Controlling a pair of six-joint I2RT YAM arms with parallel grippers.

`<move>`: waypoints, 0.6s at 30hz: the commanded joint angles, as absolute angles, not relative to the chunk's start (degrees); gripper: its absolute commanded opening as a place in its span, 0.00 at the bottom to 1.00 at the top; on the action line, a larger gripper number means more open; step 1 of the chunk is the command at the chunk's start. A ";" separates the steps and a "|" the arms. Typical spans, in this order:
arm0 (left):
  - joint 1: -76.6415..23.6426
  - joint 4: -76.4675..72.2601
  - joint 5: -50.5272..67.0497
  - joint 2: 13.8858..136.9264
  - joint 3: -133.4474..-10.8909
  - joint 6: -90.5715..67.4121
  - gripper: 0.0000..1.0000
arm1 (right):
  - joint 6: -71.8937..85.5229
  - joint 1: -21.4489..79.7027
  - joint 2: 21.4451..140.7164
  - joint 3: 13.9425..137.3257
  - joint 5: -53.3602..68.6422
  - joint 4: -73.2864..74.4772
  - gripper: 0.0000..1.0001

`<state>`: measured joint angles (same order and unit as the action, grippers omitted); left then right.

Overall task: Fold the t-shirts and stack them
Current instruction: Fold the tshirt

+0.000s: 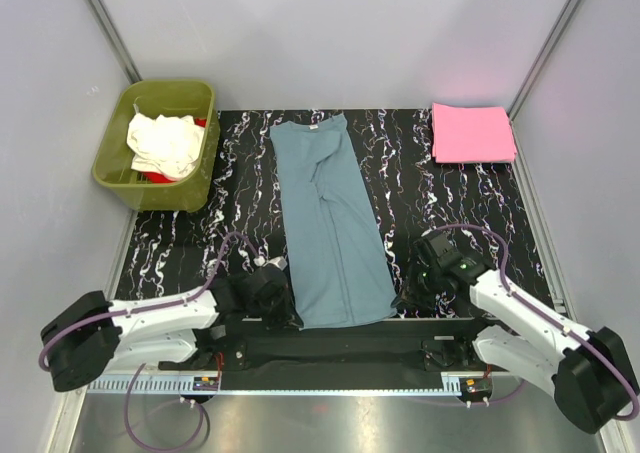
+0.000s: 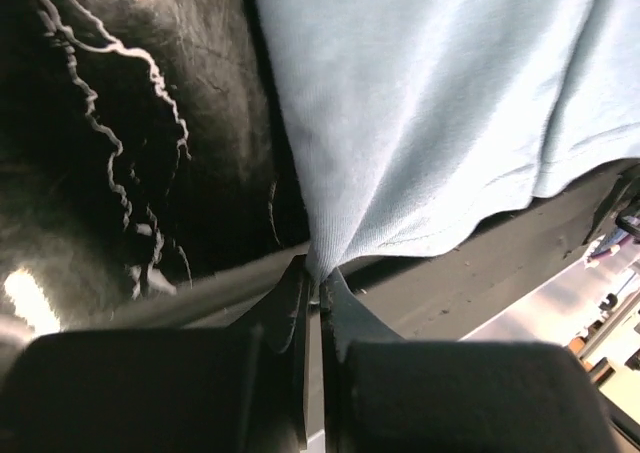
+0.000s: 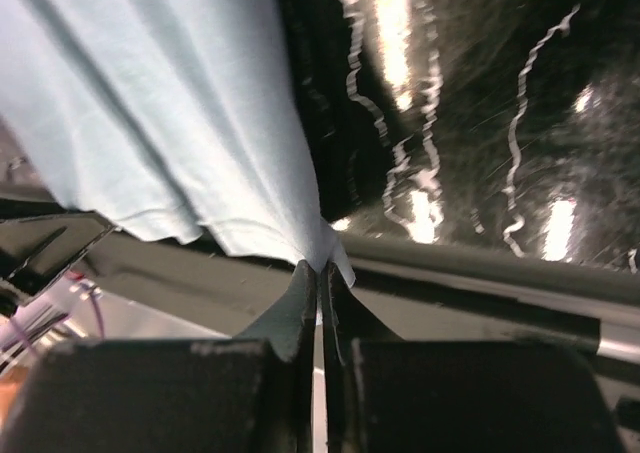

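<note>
left hand [image 2: 318, 281]: pinched on blue-grey t-shirt [image 2: 450, 103] near-left hem corner | right hand [image 3: 322, 275]: pinched on near-right corner

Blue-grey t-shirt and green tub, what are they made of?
The blue-grey t-shirt looks like soft knitted cloth, probably cotton, and matte: fine threads and gentle wrinkles show up close. The olive-green tub looks like hard plastic, smooth and slightly shiny, with stiff straight walls.
</note>
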<state>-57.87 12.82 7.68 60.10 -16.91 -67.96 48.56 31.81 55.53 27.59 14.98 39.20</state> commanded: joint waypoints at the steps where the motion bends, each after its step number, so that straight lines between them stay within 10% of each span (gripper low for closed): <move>1: -57.48 20.21 5.79 56.96 -21.53 -66.19 0.00 | 49.57 31.82 51.96 31.55 17.14 43.67 0.00; 18: -56.43 13.18 13.71 56.50 -21.17 -66.37 0.00 | 50.89 37.71 52.81 33.30 9.94 43.16 0.00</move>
